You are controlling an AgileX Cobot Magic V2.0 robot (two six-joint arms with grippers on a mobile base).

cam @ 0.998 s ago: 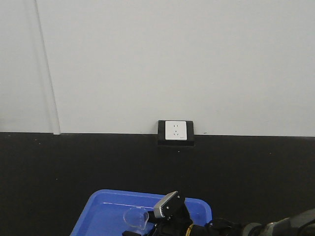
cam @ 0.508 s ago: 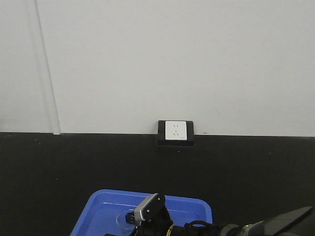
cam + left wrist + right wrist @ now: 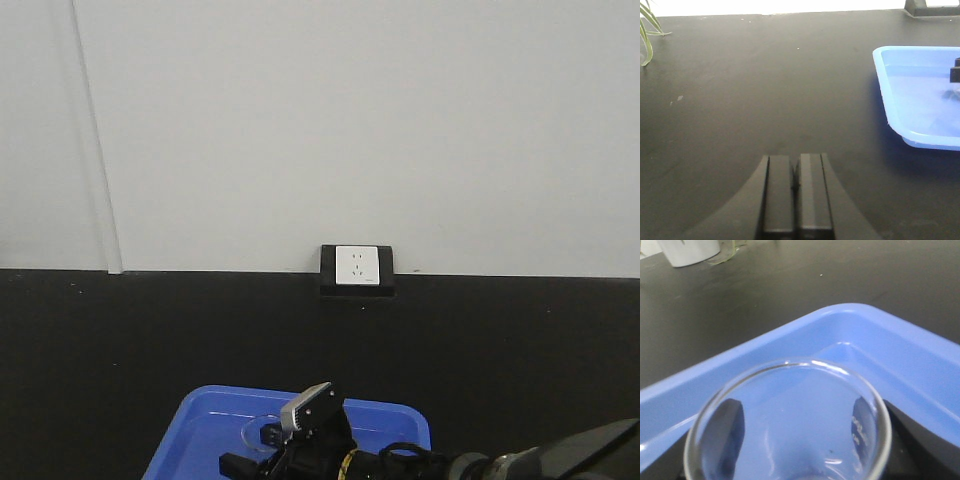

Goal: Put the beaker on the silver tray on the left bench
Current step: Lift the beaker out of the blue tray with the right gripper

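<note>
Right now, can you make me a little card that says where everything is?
beaker: upright in the blue tray, looks empty
right gripper: a finger each side of the beaker; grip unclear
left gripper: shut, holding nothing, over the black worktop
silver tray: not in view
wall socket: on the wall behind the blue tray
</note>
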